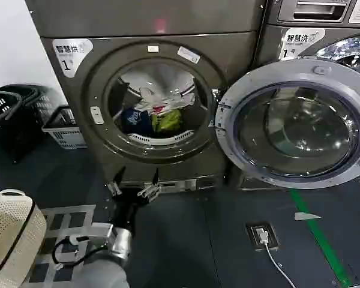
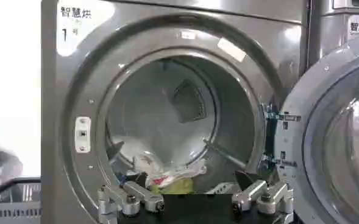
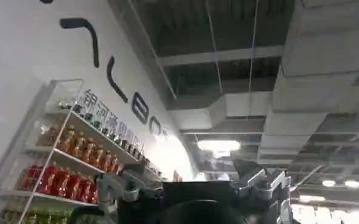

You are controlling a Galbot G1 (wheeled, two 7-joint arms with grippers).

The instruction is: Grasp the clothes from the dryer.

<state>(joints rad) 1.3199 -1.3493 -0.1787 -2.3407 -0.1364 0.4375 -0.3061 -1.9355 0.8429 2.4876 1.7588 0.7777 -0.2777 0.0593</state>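
Observation:
The dryer (image 1: 228,54) stands straight ahead, its round glass door (image 1: 294,123) swung wide to the right. Inside the drum lie the clothes (image 1: 159,108): white on top, dark blue at the left, lime-green with a bit of red in the middle. My left gripper (image 1: 134,180) hovers open in front of the dryer, below the porthole rim, apart from the clothes. In the left wrist view the left gripper (image 2: 191,182) frames the clothes (image 2: 167,179) low in the drum, with nothing between the fingers. My right gripper (image 3: 191,179) points up at the ceiling, open and empty.
Black baskets (image 1: 6,120) and a pale crate (image 1: 63,126) stand left of the dryer. A cream perforated basket (image 1: 9,234) sits at my lower left. A second machine (image 1: 312,30) is behind the open door. A floor socket with cable (image 1: 263,235) lies to the right.

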